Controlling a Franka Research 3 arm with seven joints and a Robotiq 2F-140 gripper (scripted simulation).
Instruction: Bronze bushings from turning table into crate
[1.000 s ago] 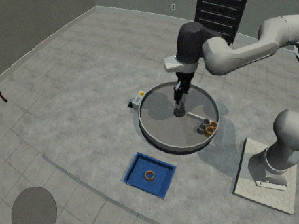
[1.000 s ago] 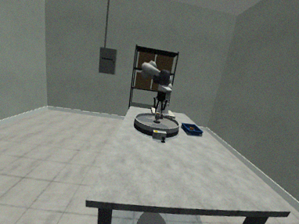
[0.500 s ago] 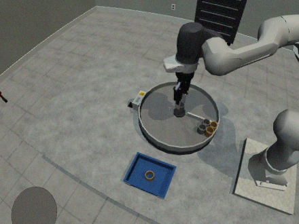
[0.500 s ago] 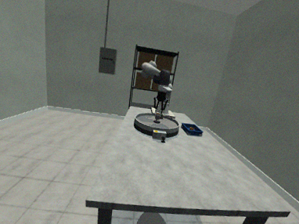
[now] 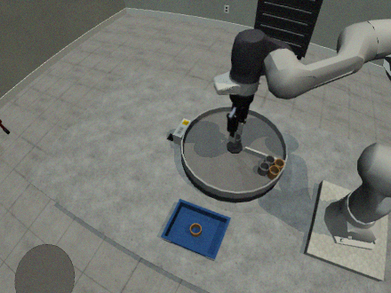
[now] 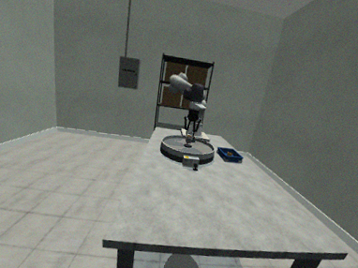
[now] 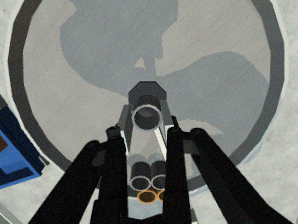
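Note:
The round turning table has a raised rim. My gripper hangs over its centre and is shut on a grey steel bushing, held upright between the fingertips just above the dark centre hub. At the table's right rim two steel bushings and two bronze bushings stand in a tight cluster; they also show low between the fingers in the wrist view. The blue crate lies in front of the table with one bronze bushing inside.
A white bar runs from the hub toward the cluster. A small control box sits at the table's left edge. My arm's base plate is to the right. A dark shelf stands behind.

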